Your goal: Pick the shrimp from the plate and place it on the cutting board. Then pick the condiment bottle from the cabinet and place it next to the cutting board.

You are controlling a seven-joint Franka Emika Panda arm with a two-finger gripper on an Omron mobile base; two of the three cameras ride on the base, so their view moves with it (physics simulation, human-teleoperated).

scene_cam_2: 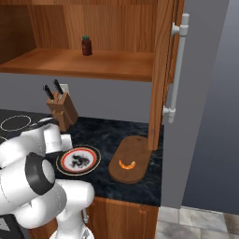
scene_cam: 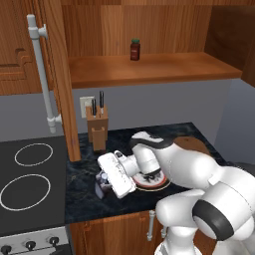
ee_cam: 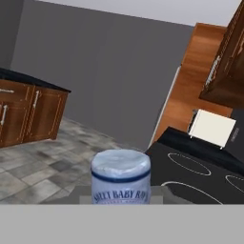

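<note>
Gripper (scene_cam: pixel 102 186) jaws are partly closed on the condiment bottle (ee_cam: pixel 120 174), low over the counter left of the plate (scene_cam_2: pixel 93 154); if I release here, it lands well apart from the cutting board (scene_cam_2: pixel 135 149) carrying the shrimp (scene_cam_2: pixel 127 164) at far right.

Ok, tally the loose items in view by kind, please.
Bottles and jars: 2 (condiment bottle, red jar)
Shrimp: 1
Plate: 1
Cutting board: 1
Knife block: 1
Total: 6
</note>
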